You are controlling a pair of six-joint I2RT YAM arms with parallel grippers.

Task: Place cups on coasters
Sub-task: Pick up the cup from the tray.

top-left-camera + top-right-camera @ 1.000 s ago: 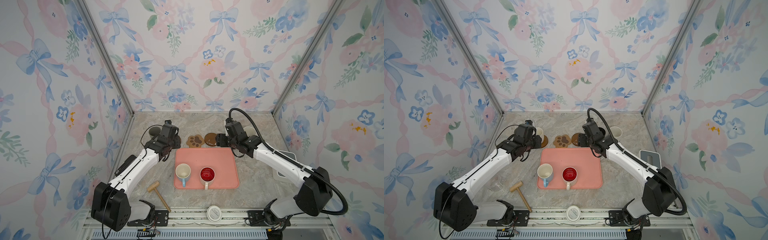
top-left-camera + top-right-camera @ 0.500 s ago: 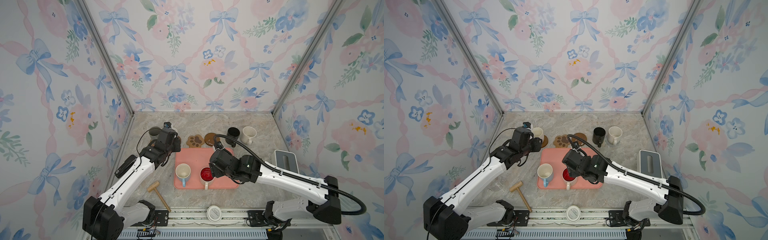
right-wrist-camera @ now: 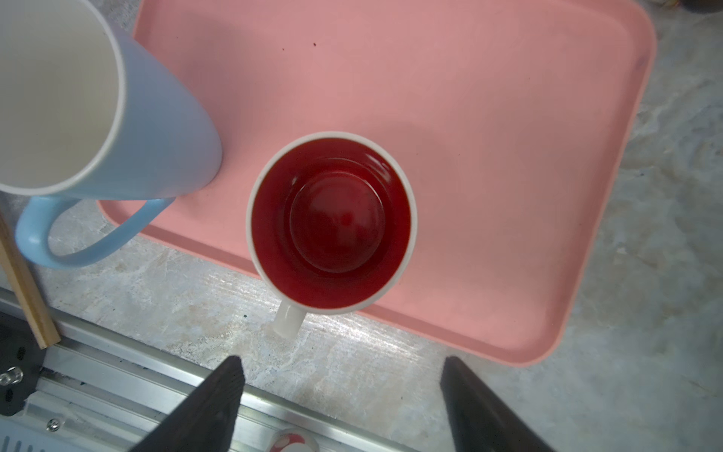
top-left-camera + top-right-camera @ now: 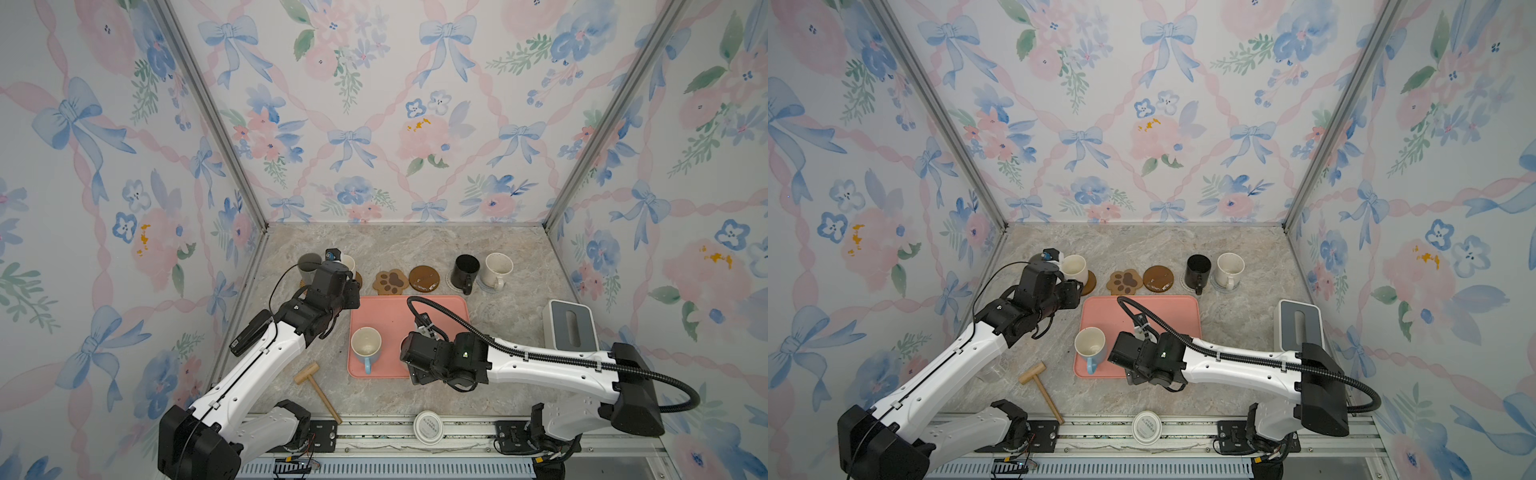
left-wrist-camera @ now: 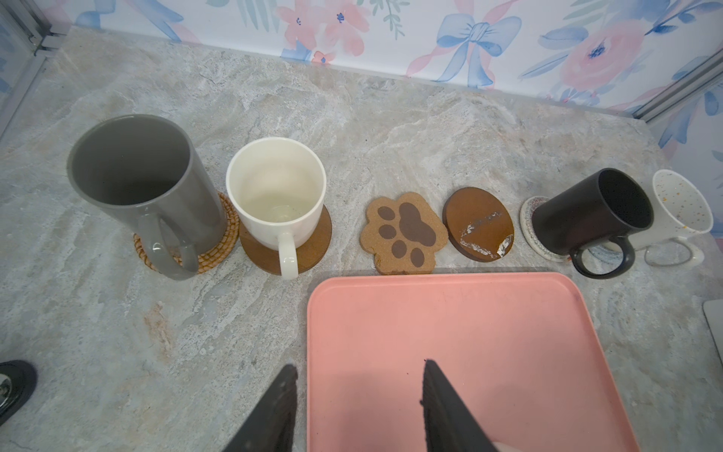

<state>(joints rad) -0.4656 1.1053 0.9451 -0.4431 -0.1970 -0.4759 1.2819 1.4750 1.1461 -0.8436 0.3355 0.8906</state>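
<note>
So, four of the six cups are already parked along the far row. The grey mug (image 5: pixel 144 188) sits on the rattan coaster (image 5: pixel 219 250) at far left, and the cream-white mug (image 5: pixel 276 199) is just beside it on a wooden round coaster (image 5: pixel 313 242). Over on the right, the black mug (image 5: pixel 590 219) stands on the cream woven coaster (image 5: pixel 528 219). The speckled mug (image 5: pixel 682 207) is just to its right on the grey-blue woven coaster (image 4: pixel 481 286).

Between those pairs, the paw coaster (image 5: pixel 405 233) and the bare wooden round coaster (image 5: pixel 479 223) have nothing on them. Both lie just past the far edge of the pink tray (image 5: pixel 469 332).

Two cups are on the tray at its near edge. The light blue mug (image 3: pixel 156 137) is at the near-left corner, and the red-inside mug (image 3: pixel 332 223) is just to its right. Both handles poke out over the rim.

The right gripper (image 3: pixel 342 362) hovers just on the near side of the red-inside mug, fingers spread wide and empty. The left gripper (image 5: pixel 360 366) is spread too, holding nothing, straddling the tray's left edge.

A wooden mallet (image 4: pixel 316 384) lies near-left of the tray.
</note>
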